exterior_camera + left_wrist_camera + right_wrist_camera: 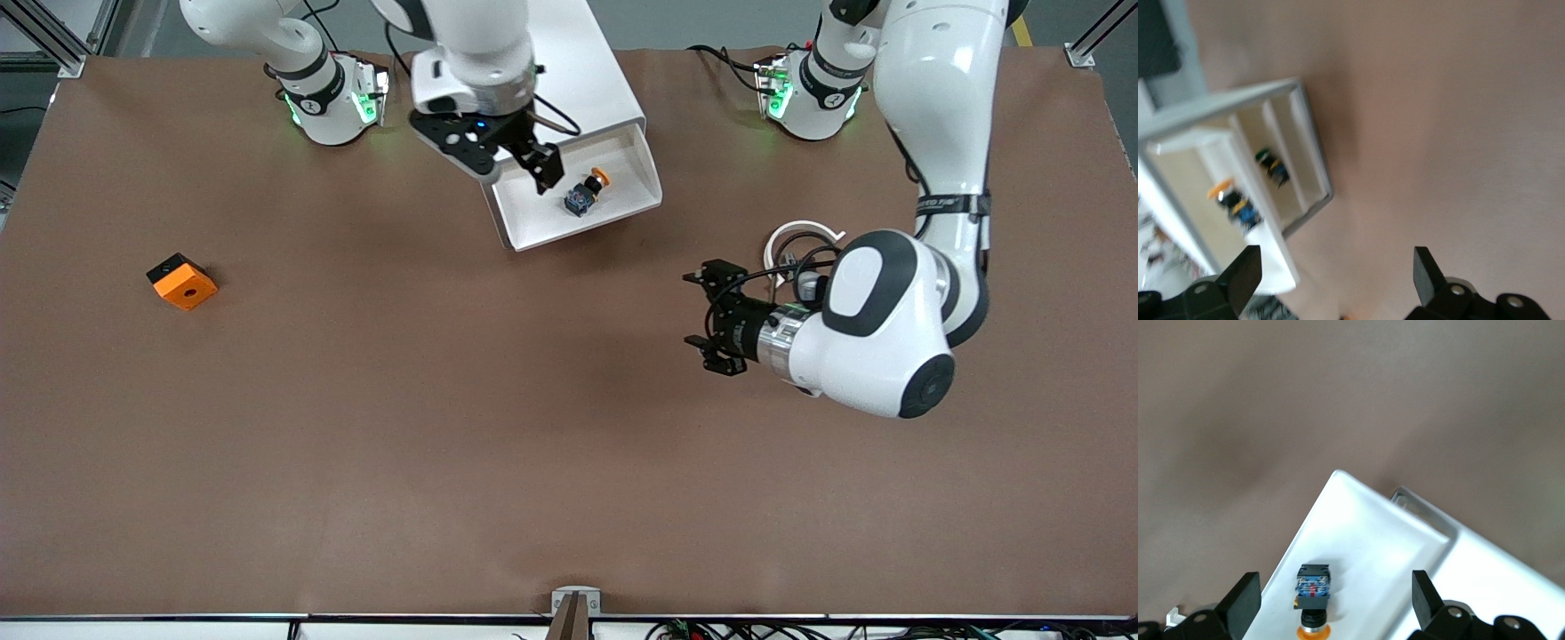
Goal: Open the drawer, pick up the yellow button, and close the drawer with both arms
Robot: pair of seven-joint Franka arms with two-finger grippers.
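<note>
The white drawer [542, 222] stands pulled out of its white cabinet [582, 71] toward the front camera. In it lies the button [587, 192], orange cap on a black-and-blue body. My right gripper [547, 174] hangs open over the drawer, just beside the button. In the right wrist view the button [1313, 581] lies between the open fingers [1245, 597] of that gripper [1333, 592], untouched. My left gripper [692, 309] is open and holds nothing, over bare table toward the left arm's end, apart from the drawer. Its wrist view shows the left gripper [1337, 267], the drawer [1288, 227] and the button [1237, 203].
An orange square block with a hole [182, 282] lies toward the right arm's end of the table, nearer the front camera than the drawer. The brown table top [498, 427] spreads wide between the drawer and the front edge. Both arm bases [329, 98] stand beside the cabinet.
</note>
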